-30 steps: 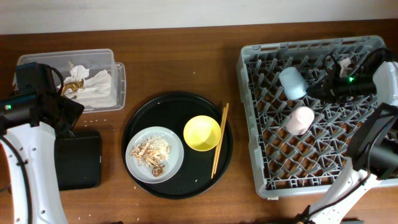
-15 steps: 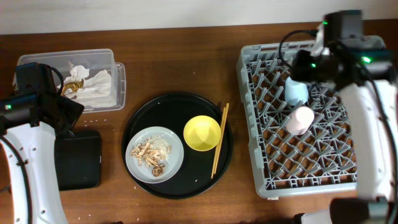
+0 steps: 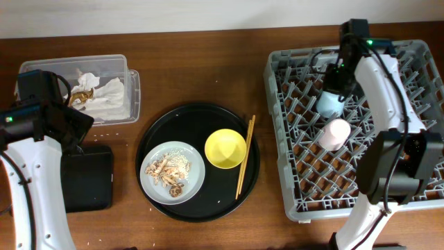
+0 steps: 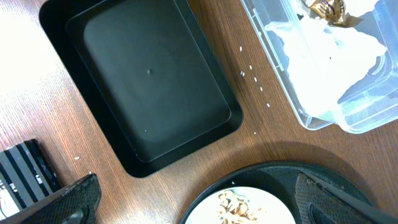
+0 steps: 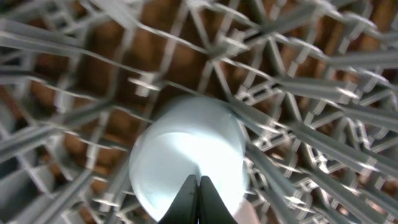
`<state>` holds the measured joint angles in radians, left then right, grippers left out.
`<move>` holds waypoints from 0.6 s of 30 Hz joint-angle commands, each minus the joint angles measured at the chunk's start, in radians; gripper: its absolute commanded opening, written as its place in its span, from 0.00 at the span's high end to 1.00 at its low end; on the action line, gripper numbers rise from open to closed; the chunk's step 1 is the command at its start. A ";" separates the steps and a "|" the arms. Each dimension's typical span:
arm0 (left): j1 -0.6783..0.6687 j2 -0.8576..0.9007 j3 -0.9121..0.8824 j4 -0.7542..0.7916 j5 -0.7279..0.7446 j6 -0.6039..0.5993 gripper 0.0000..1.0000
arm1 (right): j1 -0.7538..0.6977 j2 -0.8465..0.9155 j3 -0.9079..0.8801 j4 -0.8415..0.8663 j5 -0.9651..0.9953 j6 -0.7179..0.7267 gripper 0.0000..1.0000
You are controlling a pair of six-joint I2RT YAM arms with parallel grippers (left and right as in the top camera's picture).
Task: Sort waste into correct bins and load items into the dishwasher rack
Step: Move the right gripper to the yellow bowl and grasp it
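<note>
**Ana:** The right pincer (image 5: 199, 186) has its two tips pressed together on nothing. The small light-blue cup (image 5: 186, 155) sits directly under them, among the pegs of the big square grey plastic dishwasher rack (image 3: 298, 201).

**Ben:** That's my worry. If those closed tips drop any lower, they could shove the cup over or wedge it crooked in the lattice. The small pink cup (image 3: 334, 133) is the next thing along from the pincer, so a knocked cup might roll into it.

**Ana:** And the left pincer (image 4: 205, 196)?

**Ben:** Spread wide and carrying nothing. The shallow black rectangular tray (image 4: 155, 81) lies just ahead of it and looks bare. Beyond that, the clear plastic tub (image 3: 132, 90) holds crumpled white napkins (image 4: 323, 68) and a shiny gold-brown wrapper (image 4: 326, 7).

**Ana:** There are pale crumbs (image 4: 252, 68) on the counter between them.

**Ben:** More could follow. The beige food scraps (image 3: 170, 170) are on the pale grey round plate (image 3: 156, 182), off to one side of that pincer, on the round black tray (image 3: 201, 125). The yellow bowl (image 3: 225, 148) and wooden chopsticks (image 3: 245, 156) are there too. Tilt the plate early and the scraps scatter.
</note>
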<state>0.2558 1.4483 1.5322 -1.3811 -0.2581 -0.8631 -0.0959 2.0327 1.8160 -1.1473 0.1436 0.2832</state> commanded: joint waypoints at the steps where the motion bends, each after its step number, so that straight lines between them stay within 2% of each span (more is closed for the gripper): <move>1: 0.003 0.000 0.000 -0.001 -0.007 0.005 0.01 | -0.056 0.001 0.002 -0.044 0.025 -0.006 0.96; 4: 0.003 0.000 0.000 -0.001 -0.008 0.005 0.01 | -0.077 -0.027 0.002 -0.106 0.026 0.054 0.96; 8: 0.003 0.000 0.000 -0.001 -0.008 0.005 0.01 | -0.029 -0.217 0.003 -0.129 -0.029 0.100 0.96; 10: 0.003 0.000 0.000 -0.001 -0.007 0.005 0.01 | 0.030 -0.334 0.003 -0.159 -0.090 0.089 0.96; 12: 0.003 0.000 0.000 -0.001 -0.008 0.005 0.01 | 0.158 -0.466 0.002 -0.177 -0.249 0.021 0.93; 14: 0.003 0.000 0.000 -0.001 -0.008 0.005 0.01 | 0.303 -0.518 0.002 -0.200 -0.294 0.010 0.89; 15: 0.003 0.000 0.000 -0.001 -0.007 0.005 0.01 | 0.413 -0.521 0.002 -0.209 -0.285 0.010 0.77; 16: 0.003 0.000 0.000 -0.001 -0.007 0.005 0.01 | 0.486 -0.510 -0.005 -0.204 -0.278 0.010 0.28; 17: 0.003 0.000 0.000 0.000 -0.007 0.005 0.01 | 0.557 -0.491 -0.015 -0.195 -0.263 0.013 0.05; 18: 0.003 0.000 0.000 -0.001 -0.008 0.005 0.01 | 0.631 -0.459 -0.034 -0.173 -0.256 0.014 0.02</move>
<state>0.2558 1.4483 1.5322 -1.3815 -0.2581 -0.8631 0.4004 1.5055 1.8153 -1.3464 -0.1070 0.3077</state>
